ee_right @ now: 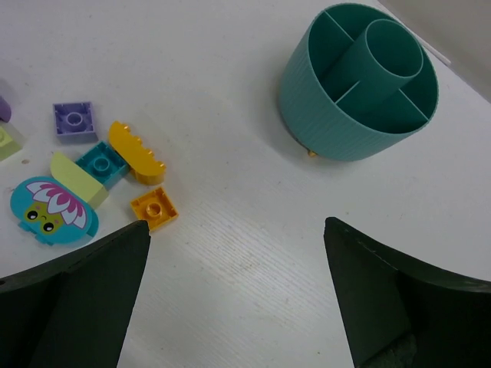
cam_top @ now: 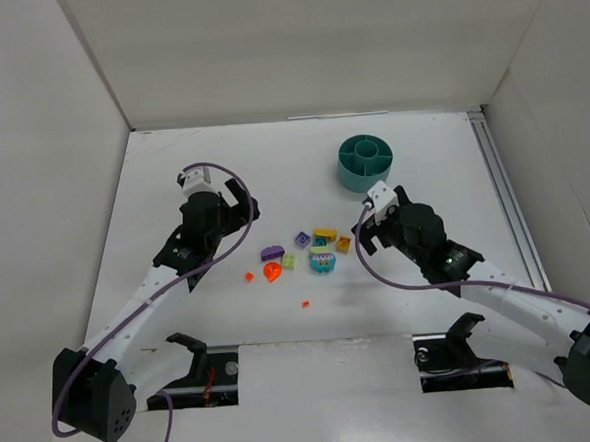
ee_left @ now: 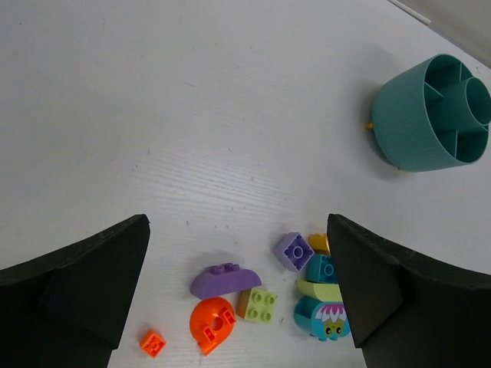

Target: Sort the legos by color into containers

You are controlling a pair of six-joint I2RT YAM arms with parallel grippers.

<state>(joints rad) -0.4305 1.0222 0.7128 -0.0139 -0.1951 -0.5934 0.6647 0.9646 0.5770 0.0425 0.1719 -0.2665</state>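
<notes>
The legos lie in a loose cluster mid-table: a purple curved brick point(cam_top: 272, 251), an orange round piece point(cam_top: 273, 271), a light green brick point(ee_left: 258, 303), a purple square point(ee_left: 293, 251), a teal flower piece point(ee_right: 52, 211), a yellow curved brick point(ee_right: 136, 152) and a yellow-orange square point(ee_right: 153, 208). The round teal tub point(cam_top: 365, 163) stands behind them, upright; no brick shows in its compartments. My left gripper point(cam_top: 246, 204) is open and empty above the table, left of the cluster. My right gripper point(cam_top: 364, 231) is open and empty, just right of the cluster, in front of the tub.
Two tiny orange bits lie apart from the cluster, one at its left point(cam_top: 248, 276) and one nearer me point(cam_top: 305, 304). White walls enclose the table on three sides. A metal rail point(cam_top: 498, 184) runs along the right edge.
</notes>
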